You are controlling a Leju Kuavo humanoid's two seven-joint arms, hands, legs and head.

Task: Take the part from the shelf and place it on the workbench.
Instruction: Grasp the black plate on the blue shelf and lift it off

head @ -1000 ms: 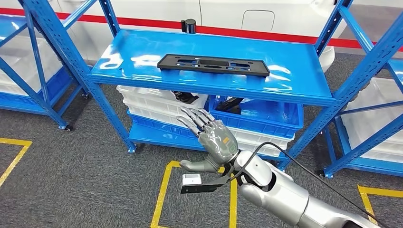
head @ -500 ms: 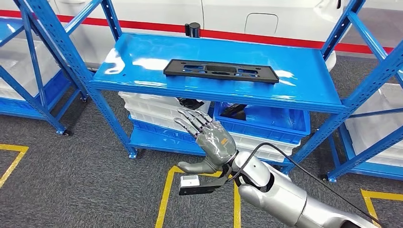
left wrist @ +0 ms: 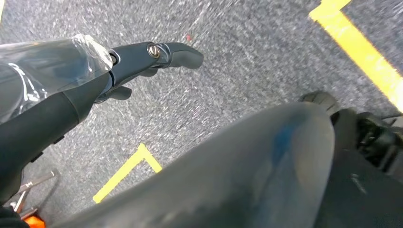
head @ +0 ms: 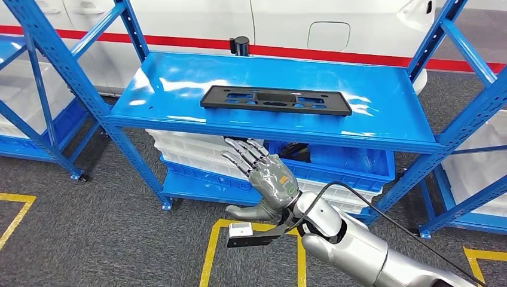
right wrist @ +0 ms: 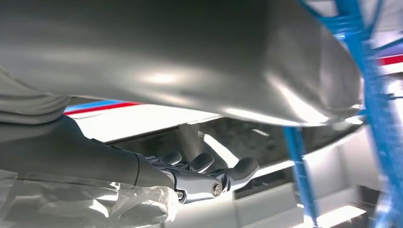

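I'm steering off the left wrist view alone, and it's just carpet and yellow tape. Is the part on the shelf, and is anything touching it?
Observer: The black part lies flat on the blue shelf's top deck, and nothing touches it.
Operator: Where's the right hand?
Observer: The right hand is below the deck's front edge, its fingers spread and holding nothing.
Operator: What's under that deck?
Observer: White crates and a blue bin sit on the lower level.

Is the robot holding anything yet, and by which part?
Nothing. The right hand is open below the shelf, and the black part lies untouched on it. The left hand holds nothing either.
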